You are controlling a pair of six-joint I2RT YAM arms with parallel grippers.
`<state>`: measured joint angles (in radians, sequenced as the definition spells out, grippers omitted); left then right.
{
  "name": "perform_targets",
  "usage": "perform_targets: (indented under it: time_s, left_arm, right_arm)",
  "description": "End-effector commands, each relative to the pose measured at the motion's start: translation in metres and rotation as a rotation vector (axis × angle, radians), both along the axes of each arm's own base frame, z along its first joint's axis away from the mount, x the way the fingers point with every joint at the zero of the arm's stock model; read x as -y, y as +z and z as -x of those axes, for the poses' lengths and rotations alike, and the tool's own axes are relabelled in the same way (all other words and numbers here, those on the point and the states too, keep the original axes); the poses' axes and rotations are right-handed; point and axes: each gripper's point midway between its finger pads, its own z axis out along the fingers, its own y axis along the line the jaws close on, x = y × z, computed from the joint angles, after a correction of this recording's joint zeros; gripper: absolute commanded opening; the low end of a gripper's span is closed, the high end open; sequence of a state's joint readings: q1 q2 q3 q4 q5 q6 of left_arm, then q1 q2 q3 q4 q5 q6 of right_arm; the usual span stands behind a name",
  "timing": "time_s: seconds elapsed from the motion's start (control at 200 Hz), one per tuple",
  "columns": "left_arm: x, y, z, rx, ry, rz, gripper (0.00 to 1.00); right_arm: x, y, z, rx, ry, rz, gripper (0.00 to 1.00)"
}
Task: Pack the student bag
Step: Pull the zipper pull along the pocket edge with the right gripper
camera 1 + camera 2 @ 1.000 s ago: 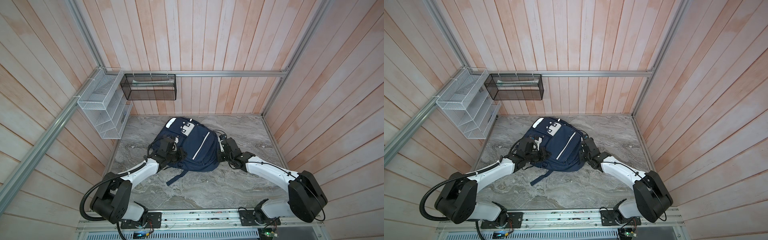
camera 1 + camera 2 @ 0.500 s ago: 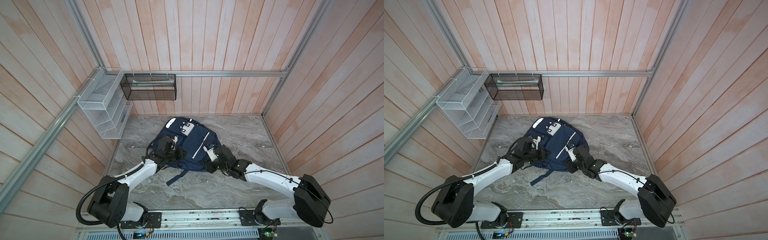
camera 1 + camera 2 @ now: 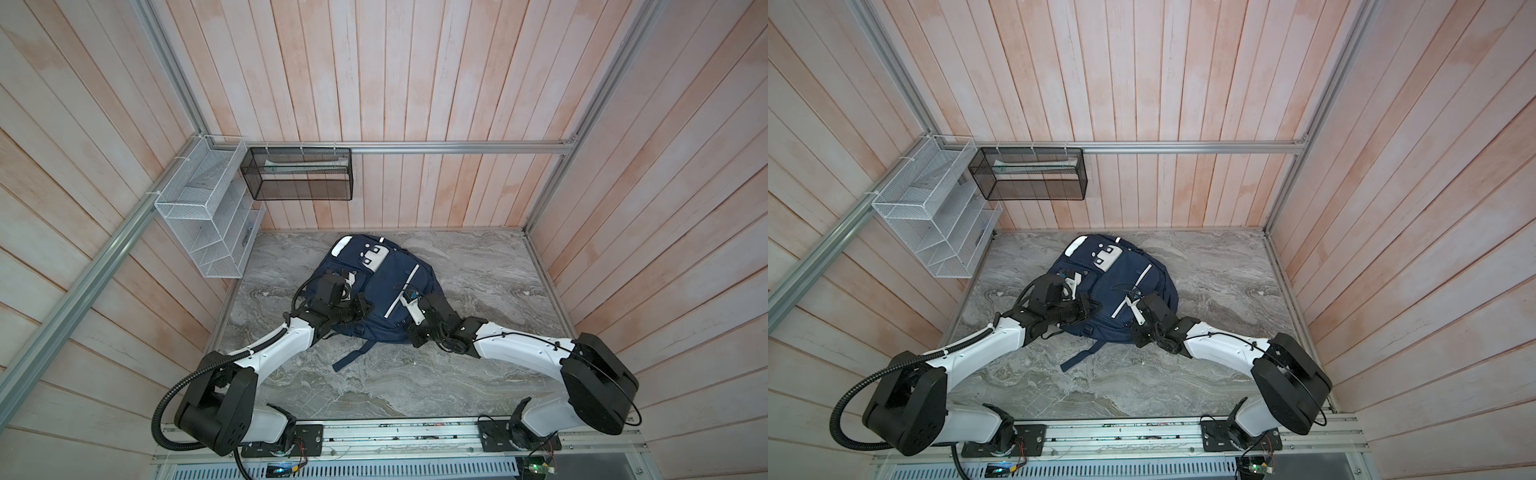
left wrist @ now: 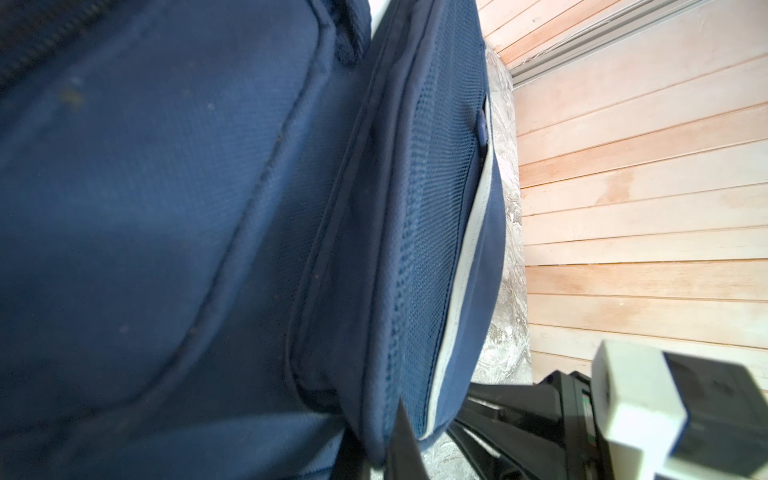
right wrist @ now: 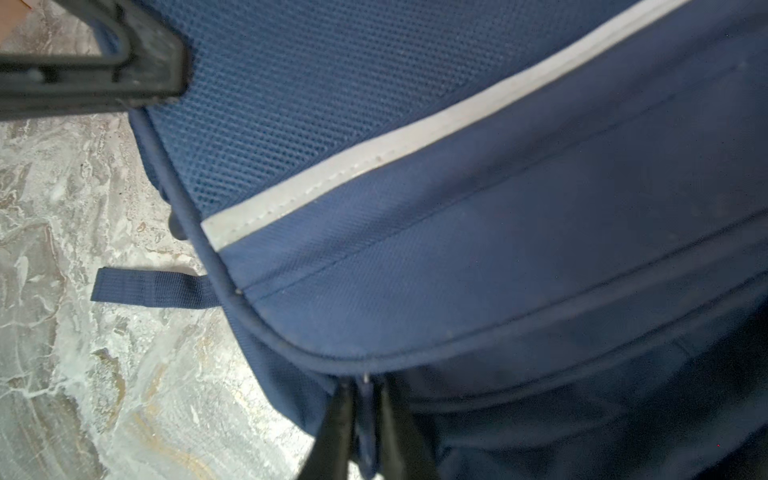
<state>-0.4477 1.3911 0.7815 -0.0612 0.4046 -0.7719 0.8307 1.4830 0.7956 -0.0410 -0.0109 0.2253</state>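
Nearest: both arms reach low and forward from the near rail, elbows bent outward, forearms converging on the student bag (image 3: 388, 286). It lies flat mid-surface (image 3: 478, 270), white patch at the far end.

The right gripper (image 5: 362, 392) is nipped on a navy zip tab (image 5: 365, 419) at the bag's near right edge. The left gripper (image 3: 360, 309) is clenched against the left pocket; whether it pinches fabric I cannot tell.

Judgement: zip step. Draw the tab along the zip line, not upward, with the left side bracing the fabric taut.

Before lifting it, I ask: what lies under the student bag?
The student bag rests on the marble table; a navy strap sticks out below it. Anything else underneath is covered.
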Motion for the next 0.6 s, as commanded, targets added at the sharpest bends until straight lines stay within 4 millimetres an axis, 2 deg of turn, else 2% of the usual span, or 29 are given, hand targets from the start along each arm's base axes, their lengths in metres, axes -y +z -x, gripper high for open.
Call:
perform_targets:
  time_s: [0.0, 0.105, 0.245, 0.335, 0.415, 0.535, 0.595]
  left_arm:
    - [0.004, 0.033, -0.004, 0.088, -0.017, 0.048, 0.00]
    - [0.001, 0.034, -0.004, 0.087, -0.015, 0.036, 0.00]
    - [-0.012, 0.029, -0.003, 0.097, 0.019, -0.047, 0.00]
    - [-0.020, 0.021, 0.002, 0.079, 0.028, -0.073, 0.00]
    - [-0.020, 0.015, 0.006, 0.066, 0.022, -0.062, 0.00]
    - [-0.018, 0.005, 0.008, 0.043, 0.004, -0.054, 0.00]
    - [-0.021, 0.004, 0.005, 0.043, 0.012, -0.059, 0.00]
  right_arm:
    - [0.006, -0.018, -0.008, 0.005, -0.020, 0.085, 0.23]
    - [0.015, -0.019, -0.012, 0.040, -0.031, 0.118, 0.00]
    - [0.041, -0.010, -0.024, 0.072, -0.087, 0.127, 0.00]
    - [0.061, -0.001, -0.042, 0.088, -0.135, 0.109, 0.00]
    - [0.080, 0.010, -0.067, 0.117, -0.195, 0.100, 0.00]
    - [0.084, 0.020, -0.096, 0.142, -0.196, 0.086, 0.00]
    - [0.084, 0.018, -0.102, 0.129, -0.187, 0.124, 0.00]
